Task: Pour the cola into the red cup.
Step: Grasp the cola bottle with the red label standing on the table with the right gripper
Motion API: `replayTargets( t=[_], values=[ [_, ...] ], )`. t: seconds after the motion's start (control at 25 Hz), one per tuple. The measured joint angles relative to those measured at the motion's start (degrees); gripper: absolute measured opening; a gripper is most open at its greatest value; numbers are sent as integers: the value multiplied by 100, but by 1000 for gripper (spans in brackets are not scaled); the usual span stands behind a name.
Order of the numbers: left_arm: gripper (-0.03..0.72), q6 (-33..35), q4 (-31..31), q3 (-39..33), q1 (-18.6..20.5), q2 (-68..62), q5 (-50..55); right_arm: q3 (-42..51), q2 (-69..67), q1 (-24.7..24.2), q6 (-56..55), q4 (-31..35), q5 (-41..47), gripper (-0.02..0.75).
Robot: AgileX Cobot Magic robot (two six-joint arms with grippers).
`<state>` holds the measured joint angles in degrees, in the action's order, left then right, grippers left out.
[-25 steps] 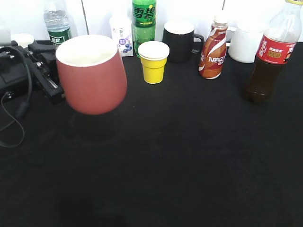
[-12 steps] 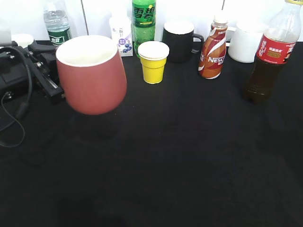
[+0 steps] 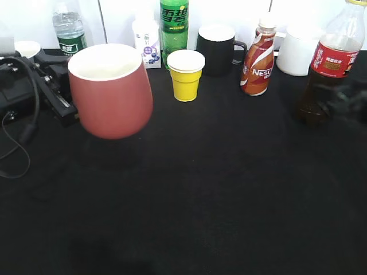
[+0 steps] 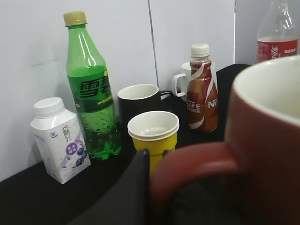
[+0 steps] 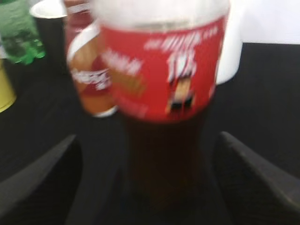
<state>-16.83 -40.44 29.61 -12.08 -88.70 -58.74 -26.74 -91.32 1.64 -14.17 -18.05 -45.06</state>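
Observation:
The red cup (image 3: 112,91) hangs tilted above the black table at the left. My left gripper (image 3: 64,109) is shut on its loop handle (image 4: 197,161); one black finger (image 4: 138,187) presses against the handle. The cup's white inside shows in the left wrist view (image 4: 274,89). The cola bottle (image 3: 325,69) stands at the far right, with a red label and dark liquid. My right gripper (image 5: 150,183) is open, one finger on each side of the bottle's lower body (image 5: 164,140), not touching it. In the exterior view it is a dark blur (image 3: 344,100).
Along the back stand a water bottle (image 3: 70,28), a white carton (image 3: 147,43), a green Sprite bottle (image 3: 174,28), a yellow cup (image 3: 186,74), a black mug (image 3: 218,48), a Nescafe bottle (image 3: 258,57) and a white mug (image 3: 295,54). Cables lie at the left (image 3: 23,132).
My right gripper has come into the exterior view at the right edge, beside the cola bottle's lower half. The red cup stays held almost where it was.

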Motion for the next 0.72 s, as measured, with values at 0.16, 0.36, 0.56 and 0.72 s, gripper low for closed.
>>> replayTargets(
  t=[0.16,0.36,0.56,0.72],
  values=[
    [45,0,4,0,0,0,0,-510,-723,0,11,-5,-72,670],
    [45,0,4,0,0,0,0,-802,-1395,0,465,233,-735,664],
    [45,0,4,0,0,0,1,-929,-1954,0,538,311,-1710,609],
    [45,0,4,0,0,0,29,-934,-1993,0,560,311,-2136,575]
  ],
)
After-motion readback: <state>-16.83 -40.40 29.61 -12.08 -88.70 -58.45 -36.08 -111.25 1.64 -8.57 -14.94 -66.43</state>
